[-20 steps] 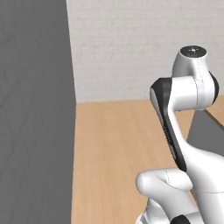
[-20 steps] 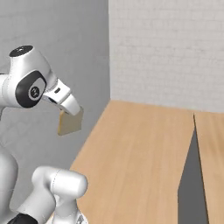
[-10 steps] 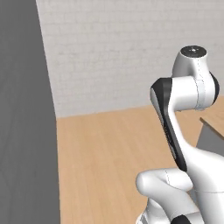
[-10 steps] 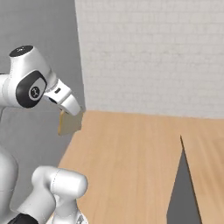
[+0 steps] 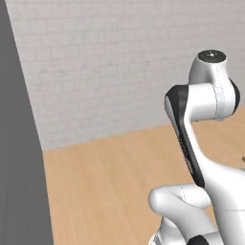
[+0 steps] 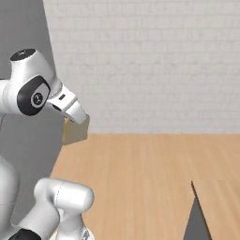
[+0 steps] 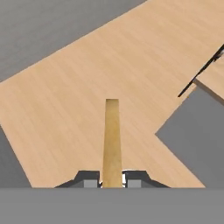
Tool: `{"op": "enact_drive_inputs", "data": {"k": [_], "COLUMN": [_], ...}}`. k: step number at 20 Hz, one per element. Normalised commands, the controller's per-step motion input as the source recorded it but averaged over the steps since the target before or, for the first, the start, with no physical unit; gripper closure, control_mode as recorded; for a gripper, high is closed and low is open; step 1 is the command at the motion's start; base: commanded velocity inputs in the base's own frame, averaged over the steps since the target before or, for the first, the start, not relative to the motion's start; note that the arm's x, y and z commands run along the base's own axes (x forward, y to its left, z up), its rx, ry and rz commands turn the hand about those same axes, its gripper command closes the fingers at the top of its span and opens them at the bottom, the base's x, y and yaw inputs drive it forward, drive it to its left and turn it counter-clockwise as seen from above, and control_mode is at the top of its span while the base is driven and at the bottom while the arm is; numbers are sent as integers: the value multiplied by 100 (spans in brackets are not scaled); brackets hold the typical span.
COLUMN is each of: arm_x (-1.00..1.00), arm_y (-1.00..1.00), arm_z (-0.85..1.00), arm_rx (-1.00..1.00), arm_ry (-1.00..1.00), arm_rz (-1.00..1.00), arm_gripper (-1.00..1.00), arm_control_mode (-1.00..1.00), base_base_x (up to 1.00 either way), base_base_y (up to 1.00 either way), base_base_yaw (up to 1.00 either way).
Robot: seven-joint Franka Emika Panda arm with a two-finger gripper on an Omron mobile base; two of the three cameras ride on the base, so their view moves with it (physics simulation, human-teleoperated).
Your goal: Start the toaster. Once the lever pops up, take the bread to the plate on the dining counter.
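**Bread in the grip, plate not yet in sight**

The gripper [image 7: 112, 180] is clamped on the bread [image 7: 112, 135], which is held edge-on between the fingertips, its long axis pointing straight away from the hand. Beyond lies light wood floor [image 7: 87, 78], then a white brick wall [image 6: 154, 61].

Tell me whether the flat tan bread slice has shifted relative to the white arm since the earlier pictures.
No. The flat tan bread slice sits at the same spot under the arm's white wrist, in the gripper; the background shifted because the base drove.
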Motion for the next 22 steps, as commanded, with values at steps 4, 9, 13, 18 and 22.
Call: {"op": "enact_drive_inputs", "data": {"k": [4,9,13,18,22], "arm_x": [0,0,0,0,0], "arm_y": [0,0,0,0,0], "arm_z": [0,0,0,0,0], "arm_rx": [0,0,0,0,0], "arm_ry": [0,0,0,0,0], "arm_rz": [0,0,0,0,0], "arm_gripper": [100,100,100,100,100], "arm_control_mode": [100,100,100,100,100], "base_base_x": [100,100,99,87,71], "base_base_y": [0,0,0,0,0], "base_base_yaw": [-30,-32,-37,-43,-50]}}
